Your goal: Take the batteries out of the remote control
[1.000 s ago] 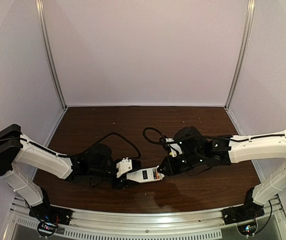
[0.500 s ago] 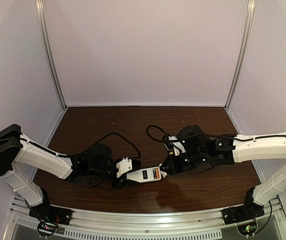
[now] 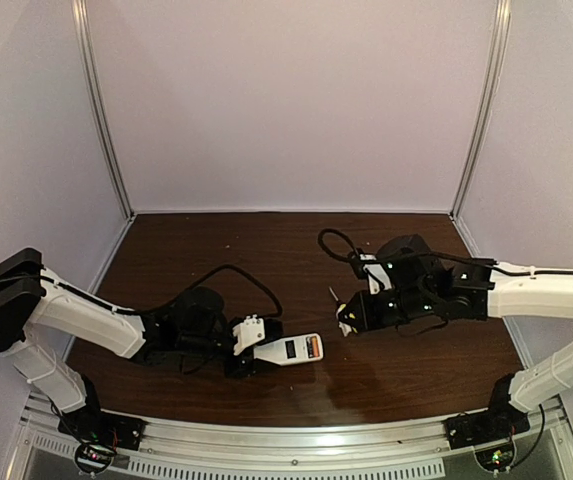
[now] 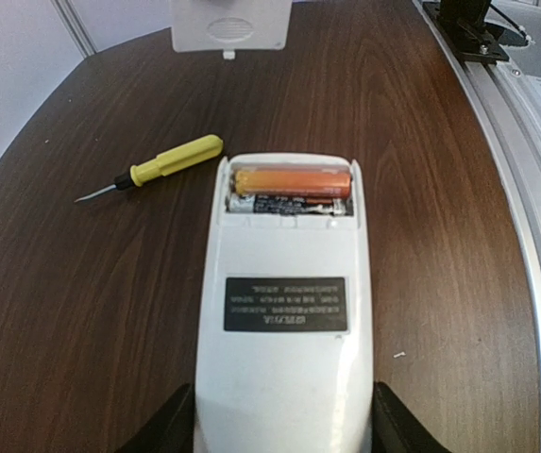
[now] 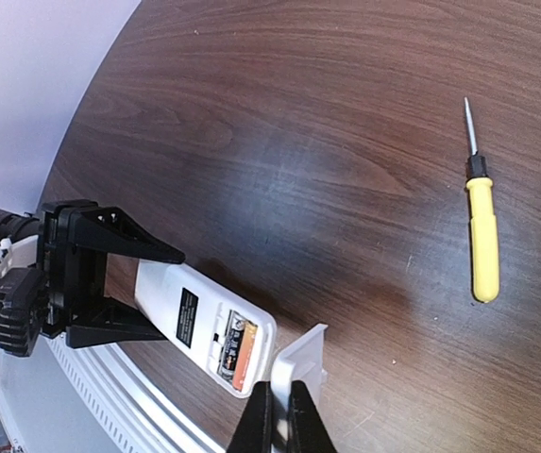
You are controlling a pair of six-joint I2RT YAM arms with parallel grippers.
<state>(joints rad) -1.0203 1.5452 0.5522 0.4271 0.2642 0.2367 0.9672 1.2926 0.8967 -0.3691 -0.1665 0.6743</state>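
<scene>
Left wrist: your left gripper is grasping the flat white plastic remote control; right gripper is pinching a small white cover.

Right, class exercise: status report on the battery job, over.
Left gripper clamped on remote control. Right gripper shut on cover, held clear. Batteries seated in open bay. Screwdriver aside, nothing blocking.

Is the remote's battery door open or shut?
Open: the cover is off, and an orange battery shows inside the remote.
</scene>
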